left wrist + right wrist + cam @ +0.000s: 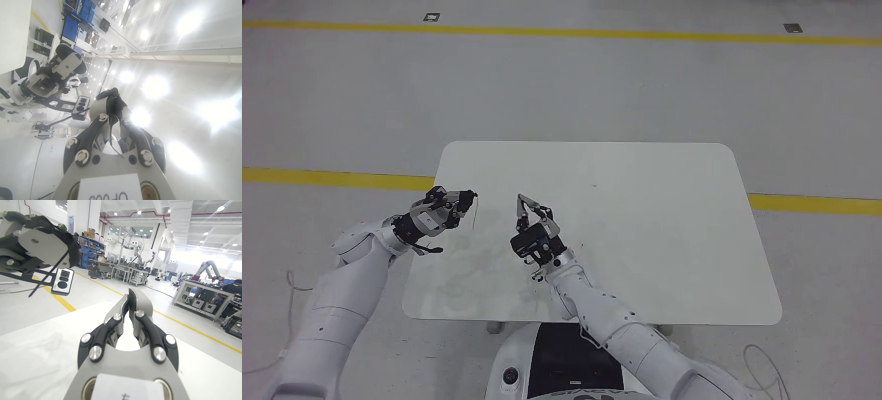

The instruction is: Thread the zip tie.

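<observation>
A thin black zip tie (473,208) is pinched in my left gripper (464,197), which is shut on it above the table's left part. Seen from the left wrist, the strap (111,130) runs down between the closed fingers toward the palm. From the right wrist, the left gripper (74,247) hangs in the air with the zip tie (47,277) slanting down from it, its free end loose. My right gripper (532,205) is a short way to the right of the left one. Its fingers are shut with nothing between them (128,298).
The white table (662,220) has bare surface to the right of and beyond both grippers. Its left edge lies close under the left arm. Yellow floor lines run past the table.
</observation>
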Motion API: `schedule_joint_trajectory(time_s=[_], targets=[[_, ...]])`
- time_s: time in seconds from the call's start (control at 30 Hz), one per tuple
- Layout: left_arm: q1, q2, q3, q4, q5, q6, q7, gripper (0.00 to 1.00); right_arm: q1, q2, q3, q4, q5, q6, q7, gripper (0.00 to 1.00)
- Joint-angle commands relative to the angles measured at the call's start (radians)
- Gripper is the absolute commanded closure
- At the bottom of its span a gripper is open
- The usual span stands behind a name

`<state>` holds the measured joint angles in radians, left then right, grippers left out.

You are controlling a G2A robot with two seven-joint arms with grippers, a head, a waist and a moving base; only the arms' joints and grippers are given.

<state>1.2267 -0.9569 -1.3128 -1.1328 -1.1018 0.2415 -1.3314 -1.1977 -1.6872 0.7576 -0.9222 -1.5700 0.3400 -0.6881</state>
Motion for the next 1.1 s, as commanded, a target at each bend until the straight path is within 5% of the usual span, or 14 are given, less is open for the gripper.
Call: schedule_joint_trajectory(time_s=[0.0, 0.37, 0.8, 1.07], targets=[[0.000, 0.000, 0.000, 0.000, 0.000, 0.000, 0.000, 1.00, 0.000, 0.000, 0.001, -0.001, 0.000, 0.000, 0.000, 0.00], [0.000, 0.000, 0.000, 0.000, 0.000, 0.000, 0.000, 1.00, -0.004, 0.002, 0.006, -0.008, 0.006, -0.007, 0.010, 0.00], [0.066, 0.021, -0.039, -0.124, 0.114, -0.062, 0.061, 1.00, -0.087, 0.065, 0.160, -0.163, 0.119, -0.351, 0.064, 0.00], [0.075, 0.021, -0.043, -0.140, 0.108, -0.065, 0.072, 1.00, -0.092, 0.068, 0.166, -0.172, 0.119, -0.361, 0.064, 0.00]])
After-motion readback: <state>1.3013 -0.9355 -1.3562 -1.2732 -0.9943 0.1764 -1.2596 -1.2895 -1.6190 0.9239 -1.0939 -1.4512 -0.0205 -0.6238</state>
